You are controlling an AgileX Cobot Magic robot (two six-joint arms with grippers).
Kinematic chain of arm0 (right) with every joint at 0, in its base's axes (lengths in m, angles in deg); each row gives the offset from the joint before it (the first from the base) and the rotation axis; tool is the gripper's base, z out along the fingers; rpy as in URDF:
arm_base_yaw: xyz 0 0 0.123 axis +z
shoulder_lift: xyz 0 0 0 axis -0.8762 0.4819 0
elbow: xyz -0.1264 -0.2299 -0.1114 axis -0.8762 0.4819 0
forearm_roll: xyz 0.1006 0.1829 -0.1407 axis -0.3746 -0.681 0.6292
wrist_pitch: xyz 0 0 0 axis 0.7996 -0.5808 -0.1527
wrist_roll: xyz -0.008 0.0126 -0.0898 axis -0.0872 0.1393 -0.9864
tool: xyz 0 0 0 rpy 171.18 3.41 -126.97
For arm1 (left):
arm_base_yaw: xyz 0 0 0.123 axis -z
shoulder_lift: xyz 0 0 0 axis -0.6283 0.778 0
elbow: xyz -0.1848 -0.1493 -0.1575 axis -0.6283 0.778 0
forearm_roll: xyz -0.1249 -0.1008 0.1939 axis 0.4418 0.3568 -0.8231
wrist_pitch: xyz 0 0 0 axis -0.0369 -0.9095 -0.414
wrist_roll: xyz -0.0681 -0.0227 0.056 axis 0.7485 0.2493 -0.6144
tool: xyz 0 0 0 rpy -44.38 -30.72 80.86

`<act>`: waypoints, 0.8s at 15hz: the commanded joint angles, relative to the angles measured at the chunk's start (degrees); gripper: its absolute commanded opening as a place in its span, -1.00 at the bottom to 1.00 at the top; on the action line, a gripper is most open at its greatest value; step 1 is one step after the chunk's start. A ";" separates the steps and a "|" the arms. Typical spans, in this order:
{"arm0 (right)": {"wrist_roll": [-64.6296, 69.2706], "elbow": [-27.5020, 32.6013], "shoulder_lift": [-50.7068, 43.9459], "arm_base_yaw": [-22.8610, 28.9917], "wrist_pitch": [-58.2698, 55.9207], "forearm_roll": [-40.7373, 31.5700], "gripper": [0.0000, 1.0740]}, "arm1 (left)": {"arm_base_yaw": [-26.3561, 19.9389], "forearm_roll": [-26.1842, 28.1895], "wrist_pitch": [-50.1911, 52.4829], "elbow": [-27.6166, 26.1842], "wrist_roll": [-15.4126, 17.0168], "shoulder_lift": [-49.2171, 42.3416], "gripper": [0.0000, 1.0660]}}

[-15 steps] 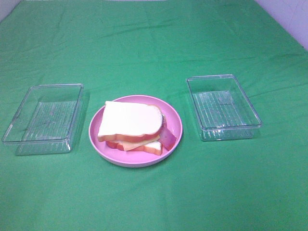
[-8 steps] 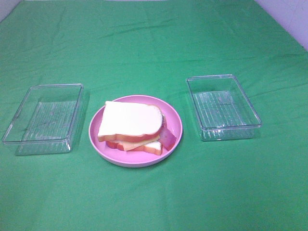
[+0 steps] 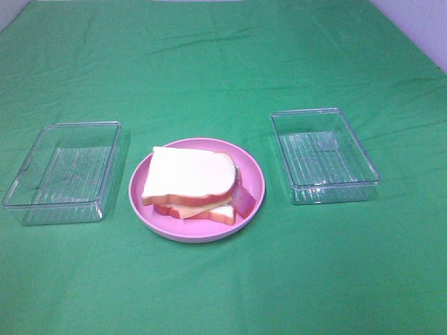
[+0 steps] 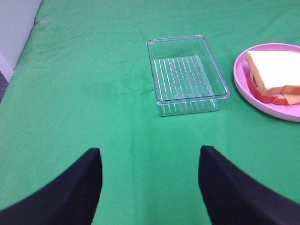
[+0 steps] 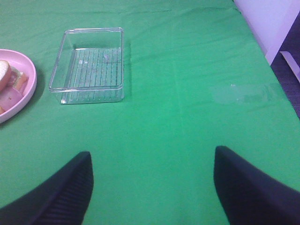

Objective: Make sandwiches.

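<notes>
A stacked sandwich [image 3: 190,183] with white bread on top, an orange cheese layer and a pink bacon strip poking out lies on the round pink plate [image 3: 255,183] at the table's middle. The left wrist view catches the same sandwich [image 4: 276,75] on its plate [image 4: 243,80]. Neither arm shows in the exterior high view. My left gripper [image 4: 149,161] hovers open over bare green cloth, well short of the left tray. My right gripper [image 5: 152,164] is also open above the cloth, away from the right tray, with nothing between its fingers.
A clear plastic tray [image 3: 64,171] stands left of the plate and another clear tray [image 3: 323,153] to its right, both with nothing in them. Green cloth [image 3: 223,56] covers the table. The table's edge and floor show at the sides in the wrist views.
</notes>
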 commanded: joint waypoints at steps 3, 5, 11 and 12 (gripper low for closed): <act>-0.34 0.11 -0.80 -0.17 0.00 0.00 0.28 | -0.29 1.03 0.52 0.11 -0.46 -1.15 0.11; -0.34 0.11 -0.80 -0.17 0.00 0.00 0.28 | -0.29 1.03 0.52 0.11 -0.46 -1.15 0.11; -0.34 0.11 -0.80 -0.17 0.00 0.00 0.28 | -0.29 1.03 0.52 0.11 -0.46 -1.15 0.11; -0.34 0.11 -0.80 -0.17 0.00 0.00 0.28 | -0.29 1.03 0.52 0.11 -0.46 -1.15 0.11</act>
